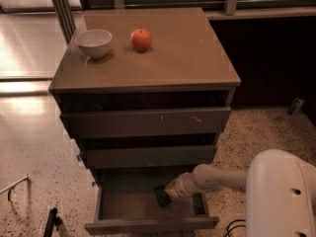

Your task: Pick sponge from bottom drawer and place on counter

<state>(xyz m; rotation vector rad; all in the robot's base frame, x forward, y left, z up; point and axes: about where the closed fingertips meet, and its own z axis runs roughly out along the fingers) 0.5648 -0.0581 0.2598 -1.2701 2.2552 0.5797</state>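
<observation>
One sponge (160, 197) beside gripper (171, 190), bottom drawer (126, 207)

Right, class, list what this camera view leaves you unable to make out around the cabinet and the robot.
- Sponge: camera view, partly covered by the gripper inside the bottom drawer; whether they touch is unclear.
- Back of the bottom drawer: shadowed beneath the middle drawer.
- Insides of the middle drawer and top drawer: dark, behind their fronts.
- Arm: cut off by the right and bottom edges.
</observation>
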